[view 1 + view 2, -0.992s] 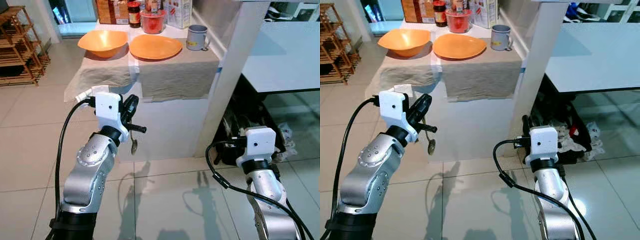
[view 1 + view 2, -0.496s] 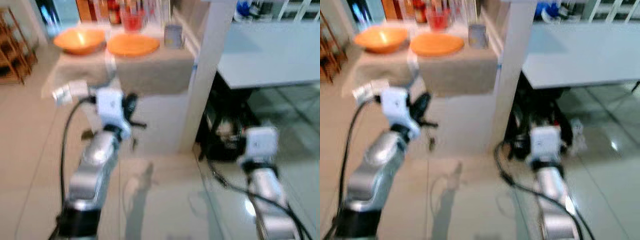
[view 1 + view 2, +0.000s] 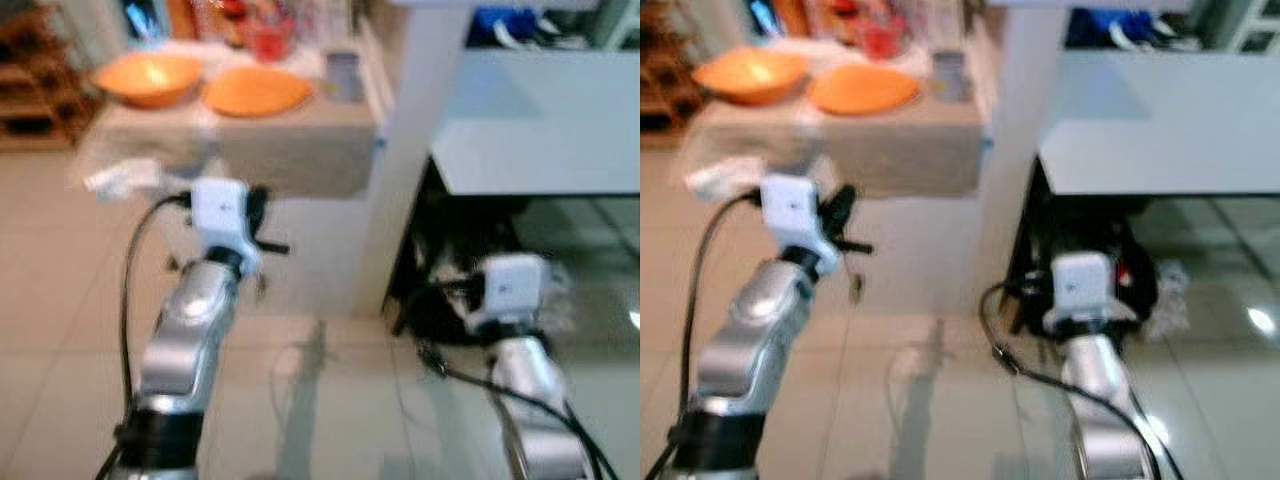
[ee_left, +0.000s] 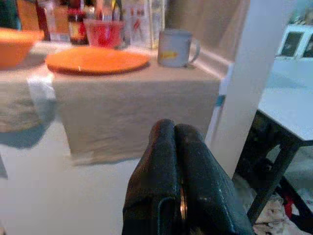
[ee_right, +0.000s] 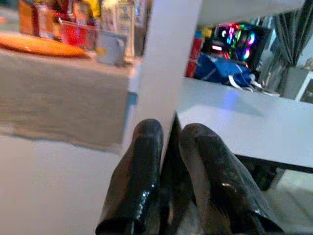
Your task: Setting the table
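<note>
Ahead of the robot there's a table [image 3: 300,150] with a beige cloth [image 4: 132,103] hanging over its edge, and on it an orange plate [image 3: 255,90], an orange bowl [image 3: 147,78] and a grey mug [image 4: 173,47], pretty blurry. The left gripper [image 4: 176,161] sits in front of the cloth, clenched on a spoon [image 3: 262,285] that dangles down. The right gripper [image 5: 166,161] is low by the white post [image 3: 415,150], fingers nearly together, holding nothing.

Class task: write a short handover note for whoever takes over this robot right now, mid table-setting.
Left gripper: shut on a spoon that hangs below it, held short of the table.
Right gripper: nearly closed, holding nothing, low beside the white pillar.
On the table: orange bowl, orange plate, grey mug.
Done: spoon in hand.
Left: carry it to the table and lay it by the plate.
</note>
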### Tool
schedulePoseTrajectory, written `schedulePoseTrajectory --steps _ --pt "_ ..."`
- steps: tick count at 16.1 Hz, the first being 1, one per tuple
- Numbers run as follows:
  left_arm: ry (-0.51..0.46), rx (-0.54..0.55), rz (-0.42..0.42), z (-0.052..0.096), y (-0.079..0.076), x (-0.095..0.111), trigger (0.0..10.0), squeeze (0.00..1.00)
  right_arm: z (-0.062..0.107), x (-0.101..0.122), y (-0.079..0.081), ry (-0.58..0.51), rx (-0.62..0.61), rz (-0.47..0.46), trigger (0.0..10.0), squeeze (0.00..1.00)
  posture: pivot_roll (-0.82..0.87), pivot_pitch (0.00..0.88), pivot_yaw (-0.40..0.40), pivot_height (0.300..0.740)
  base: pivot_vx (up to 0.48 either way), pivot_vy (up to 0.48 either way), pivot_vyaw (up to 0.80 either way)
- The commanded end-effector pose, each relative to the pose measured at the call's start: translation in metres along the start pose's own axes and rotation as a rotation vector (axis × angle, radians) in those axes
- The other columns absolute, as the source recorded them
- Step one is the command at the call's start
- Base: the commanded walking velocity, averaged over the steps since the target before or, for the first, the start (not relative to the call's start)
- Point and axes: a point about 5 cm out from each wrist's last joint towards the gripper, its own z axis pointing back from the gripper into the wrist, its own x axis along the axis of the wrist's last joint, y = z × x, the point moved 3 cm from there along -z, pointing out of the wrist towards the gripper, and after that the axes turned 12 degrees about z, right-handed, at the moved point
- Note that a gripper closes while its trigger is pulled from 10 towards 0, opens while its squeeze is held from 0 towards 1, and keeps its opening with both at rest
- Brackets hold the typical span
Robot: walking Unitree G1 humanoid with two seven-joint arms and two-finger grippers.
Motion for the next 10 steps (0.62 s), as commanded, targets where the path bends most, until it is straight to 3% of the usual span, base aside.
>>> schedulePoseTrajectory --steps 1,2,7,10 --pt "-0.011 -0.028 -0.002 -0.003 -0.011 0.003 0.0 0.00 0.000 0.001 -0.008 -0.006 -0.020 0.027 10.0 0.00 -0.01 0.027 0.011 0.740 0.270 -0.394 0.69" --pt "-0.012 -0.031 -0.002 -0.003 -0.012 0.003 0.0 0.00 0.000 0.000 -0.010 -0.002 -0.034 0.015 10.0 0.00 -0.01 0.025 0.011 0.740 0.270 -0.394 0.68" --pt "-0.031 -0.134 0.003 -0.003 -0.033 0.008 0.0 0.00 -0.002 0.002 -0.014 -0.007 -0.049 0.028 10.0 0.00 -0.02 0.017 0.015 0.740 0.272 -0.393 0.00" --pt "-0.025 -0.181 -0.013 -0.007 -0.041 0.012 0.0 0.00 -0.010 0.001 -0.007 0.022 0.003 -0.003 10.0 0.00 -0.01 0.011 0.024 0.740 0.274 -0.391 0.00"
